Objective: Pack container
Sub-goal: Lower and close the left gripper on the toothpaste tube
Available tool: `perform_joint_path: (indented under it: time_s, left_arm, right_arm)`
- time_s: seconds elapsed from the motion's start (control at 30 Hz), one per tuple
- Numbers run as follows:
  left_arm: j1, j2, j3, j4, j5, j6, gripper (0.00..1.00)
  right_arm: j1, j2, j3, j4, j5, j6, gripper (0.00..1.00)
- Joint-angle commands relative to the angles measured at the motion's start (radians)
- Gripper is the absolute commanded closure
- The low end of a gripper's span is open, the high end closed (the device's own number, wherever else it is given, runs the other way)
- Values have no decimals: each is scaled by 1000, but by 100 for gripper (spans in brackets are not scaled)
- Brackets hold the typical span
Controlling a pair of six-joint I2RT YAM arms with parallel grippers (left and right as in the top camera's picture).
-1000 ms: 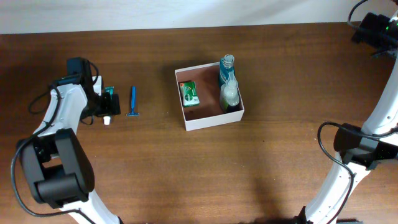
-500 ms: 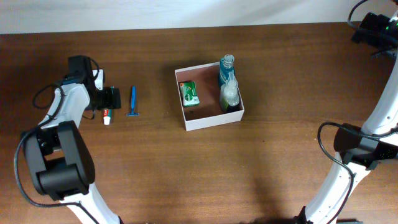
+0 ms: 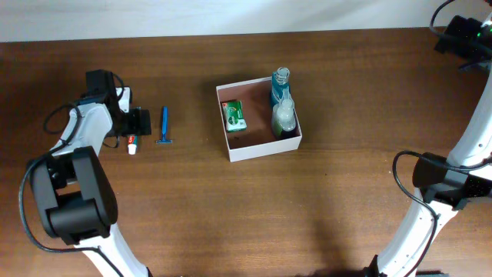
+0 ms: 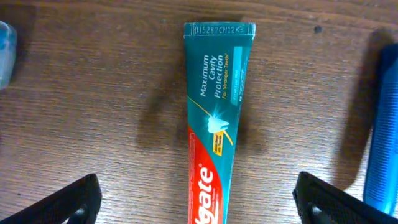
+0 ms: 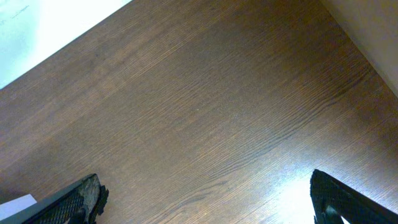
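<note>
The container is a square white-walled box at the table's middle. It holds a green soap box, a blue bottle and a clear greenish bottle. A teal and red toothpaste tube lies flat on the table; it also shows in the overhead view. My left gripper is open above it, with a finger on each side and not touching it; overhead it is at the left. A blue razor lies just right of the tube. My right gripper is open and empty.
The right arm is raised at the far right corner, over bare wood near the table's edge and a white wall. The razor also shows at the right edge of the left wrist view.
The left gripper has shifted slightly toward the far side, uncovering the toothpaste tube's cap end. The tube, the razor and the right arm have not moved.
</note>
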Motion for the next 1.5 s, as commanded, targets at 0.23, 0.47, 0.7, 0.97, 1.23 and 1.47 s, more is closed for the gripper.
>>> perform_joint_path:
  time_s: [0.23, 0.47, 0.7, 0.97, 1.23, 1.47]
  left_arm:
    - [1, 29, 16, 9, 16, 4, 1]
    - [1, 53, 16, 7, 16, 4, 1]
    - [1, 77, 16, -2, 27, -7, 0]
    - [1, 77, 16, 2, 26, -7, 1]
    - [1, 77, 16, 0, 26, -7, 1]
    - [1, 77, 16, 0, 26, -6, 30]
  right_arm:
    - [-3, 18, -3, -6, -2, 5, 2]
    - [-3, 18, -3, -6, -2, 5, 2]
    - [-3, 18, -3, -6, -2, 5, 2]
    - [-3, 18, -3, -6, -2, 5, 2]
    - [-3, 18, -3, -6, -2, 5, 2]
    - [-3, 18, -3, -6, -2, 5, 1]
